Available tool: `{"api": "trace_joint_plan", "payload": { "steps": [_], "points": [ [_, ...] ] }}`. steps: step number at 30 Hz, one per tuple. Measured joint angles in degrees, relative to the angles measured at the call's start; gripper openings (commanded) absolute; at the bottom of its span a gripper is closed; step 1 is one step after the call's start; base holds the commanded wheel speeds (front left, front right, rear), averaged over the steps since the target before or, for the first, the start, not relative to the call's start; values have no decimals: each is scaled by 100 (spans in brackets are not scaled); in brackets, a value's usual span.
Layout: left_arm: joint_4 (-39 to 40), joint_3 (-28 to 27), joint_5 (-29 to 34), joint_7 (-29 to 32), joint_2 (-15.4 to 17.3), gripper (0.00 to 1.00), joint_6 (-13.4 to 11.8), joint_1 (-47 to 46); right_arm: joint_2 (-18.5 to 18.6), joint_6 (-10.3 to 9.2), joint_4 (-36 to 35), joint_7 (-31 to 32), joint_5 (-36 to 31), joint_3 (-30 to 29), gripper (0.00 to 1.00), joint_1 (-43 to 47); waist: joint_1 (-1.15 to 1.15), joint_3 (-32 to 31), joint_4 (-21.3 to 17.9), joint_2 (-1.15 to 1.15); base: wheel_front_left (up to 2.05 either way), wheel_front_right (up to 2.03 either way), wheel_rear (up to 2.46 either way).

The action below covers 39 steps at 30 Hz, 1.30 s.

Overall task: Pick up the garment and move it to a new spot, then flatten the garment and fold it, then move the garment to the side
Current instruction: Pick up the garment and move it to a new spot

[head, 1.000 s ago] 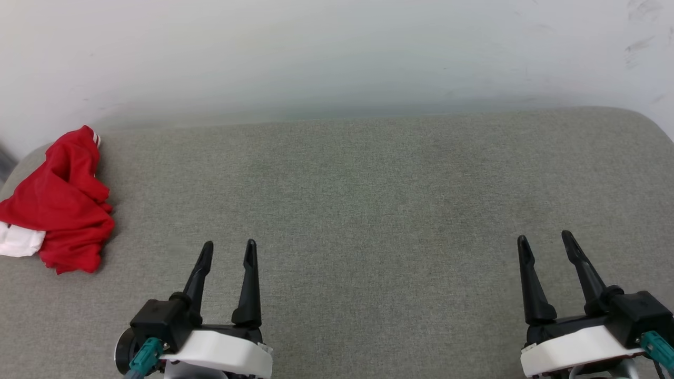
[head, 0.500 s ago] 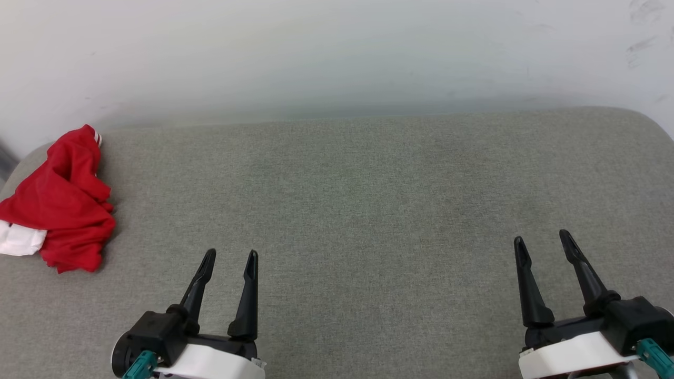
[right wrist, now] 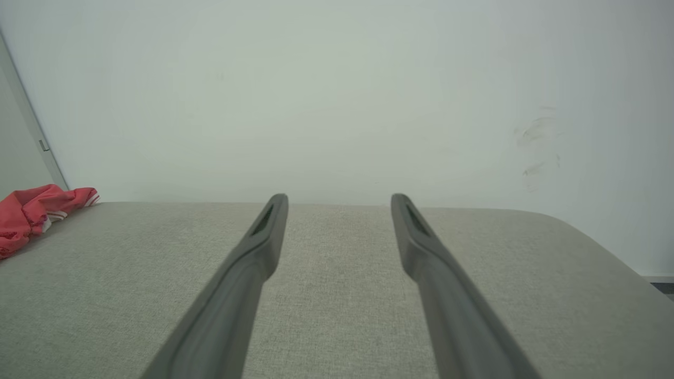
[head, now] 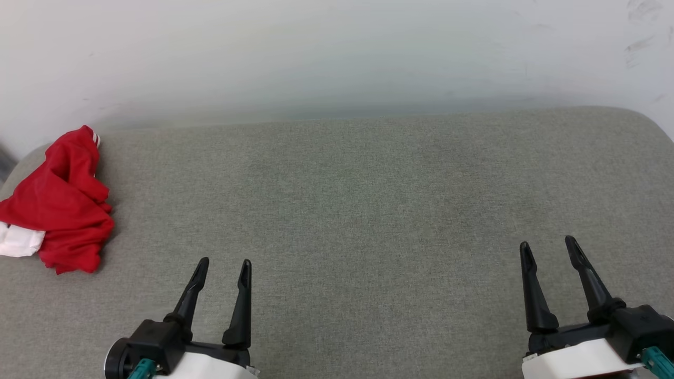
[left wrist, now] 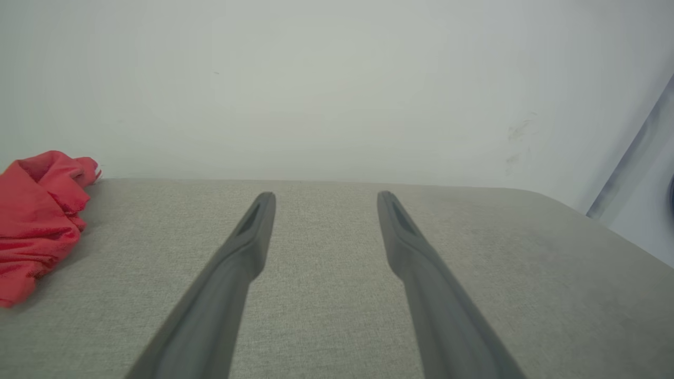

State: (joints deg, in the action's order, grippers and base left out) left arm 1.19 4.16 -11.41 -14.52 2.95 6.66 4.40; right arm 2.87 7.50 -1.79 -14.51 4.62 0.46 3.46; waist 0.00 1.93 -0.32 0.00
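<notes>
Going for shirt (head: pixel 63 205): swing spread left pincer (head: pixel 225 260) over, pinch a thick fold; right pincer (head: pixel 546 241) spread too.

This is a bare indoor room, plain enough to be a test space rather than a lived-in home, though that cannot be told for sure. A grey-green woven padded surface (head: pixel 368 210) with a rounded corner at two o'clock butts against a blank white wall (head: pixel 337 52) at twelve o'clock. Dark scuffs (head: pixel 640 45) mark the wall at one o'clock.
</notes>
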Motion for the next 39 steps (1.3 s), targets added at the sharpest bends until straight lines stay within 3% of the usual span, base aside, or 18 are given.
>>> {"api": "trace_joint_plan", "payload": {
  "steps": [9,18,39],
  "points": [
    [-60,36,177,-55,-3,100,13,4,0,0,-71,-55,-125,60,100,12,0,12,58,0,0,0,0],
    [-110,-119,209,-56,-3,100,15,1,1,0,-104,-57,-54,192,100,30,0,28,382,0,0,0,0],
    [-181,-337,164,-56,-3,100,34,116,1,0,-34,-57,-48,483,100,72,0,-108,1974,0,0,0,0]
  ]
}}
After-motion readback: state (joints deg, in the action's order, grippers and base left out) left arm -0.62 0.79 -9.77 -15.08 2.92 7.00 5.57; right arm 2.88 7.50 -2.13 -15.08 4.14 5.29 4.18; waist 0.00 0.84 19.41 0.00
